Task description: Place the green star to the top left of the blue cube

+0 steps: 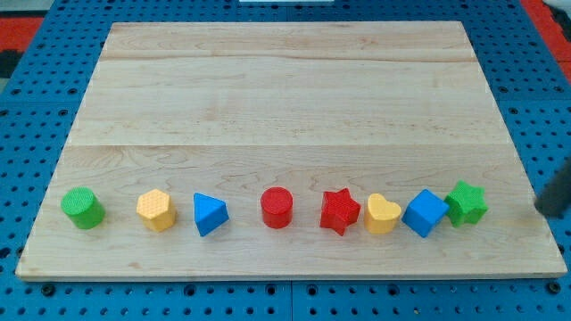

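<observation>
The green star sits near the board's lower right, touching the upper right side of the blue cube. Both are at the right end of a row of blocks along the view's bottom. A dark rod enters at the view's right edge, and my tip is to the right of the green star, apart from it, about at the board's right edge. Most of the rod is cut off by the frame.
Left of the blue cube, the row runs: yellow heart, red star, red cylinder, blue triangle, yellow hexagon, green cylinder. The wooden board lies on a blue pegboard.
</observation>
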Controlling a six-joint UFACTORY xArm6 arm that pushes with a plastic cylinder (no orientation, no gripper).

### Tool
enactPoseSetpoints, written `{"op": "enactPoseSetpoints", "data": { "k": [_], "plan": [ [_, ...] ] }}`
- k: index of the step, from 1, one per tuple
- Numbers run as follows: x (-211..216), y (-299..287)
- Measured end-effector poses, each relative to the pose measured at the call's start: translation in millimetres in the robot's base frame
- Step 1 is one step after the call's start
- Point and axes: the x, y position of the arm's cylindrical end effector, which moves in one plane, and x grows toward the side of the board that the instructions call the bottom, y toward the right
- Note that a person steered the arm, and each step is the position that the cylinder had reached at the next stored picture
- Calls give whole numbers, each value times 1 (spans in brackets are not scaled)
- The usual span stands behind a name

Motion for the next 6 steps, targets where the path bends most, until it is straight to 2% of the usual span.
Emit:
{"op": "enactPoseSetpoints", "data": {
  "k": [1, 2, 3, 4, 5, 6],
  "plan": [
    [-6, -39],
    [-53, -118],
    [-111, -137],
    [-99, -147],
    [-74, -92],
    [-42, -105]
  ]
}}
